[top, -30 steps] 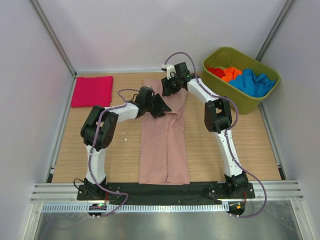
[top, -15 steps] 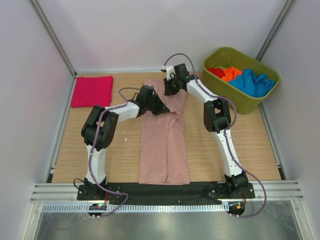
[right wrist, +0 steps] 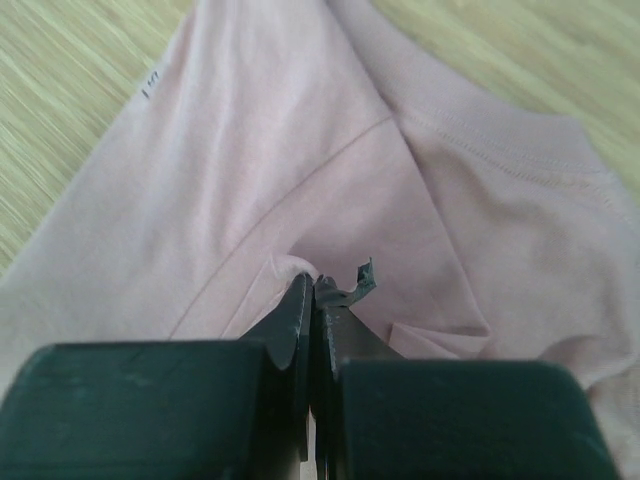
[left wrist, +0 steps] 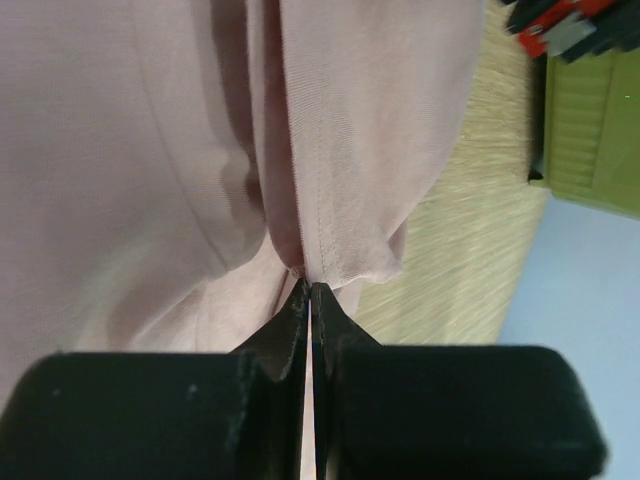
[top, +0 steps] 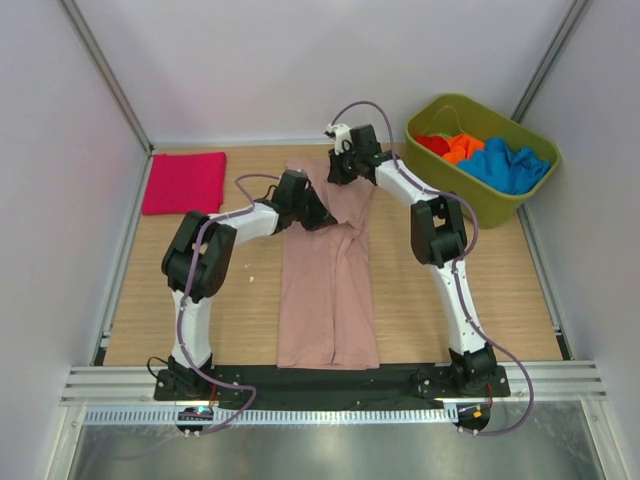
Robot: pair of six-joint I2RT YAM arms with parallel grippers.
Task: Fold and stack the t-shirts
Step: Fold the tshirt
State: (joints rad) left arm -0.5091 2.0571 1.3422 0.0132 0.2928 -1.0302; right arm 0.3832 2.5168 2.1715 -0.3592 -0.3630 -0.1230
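Observation:
The dusty-pink t-shirt [top: 330, 290] lies as a long narrow strip down the middle of the table, its top end bunched. My left gripper [top: 318, 215] sits on the strip's upper left part. In the left wrist view, this gripper [left wrist: 308, 285] is shut on a raised fold of the pink cloth [left wrist: 350, 150]. My right gripper [top: 338, 172] is at the far end of the shirt. In the right wrist view, it [right wrist: 312, 282] is shut on a pinch of the same cloth [right wrist: 300, 150] near the collar seam. The magenta t-shirt [top: 184, 182] lies folded at the far left.
An olive-green tub [top: 462, 185] stands at the far right with red [top: 432, 143], orange [top: 462, 148] and blue [top: 508, 165] t-shirts heaped inside. Its wall [left wrist: 590, 130] also shows in the left wrist view. Grey walls enclose the wooden table on three sides.
Both grippers have closed from open onto the pink cloth. The left gripper's fingers no longer splay over the shirt. The right wrist has shifted slightly toward the far edge.

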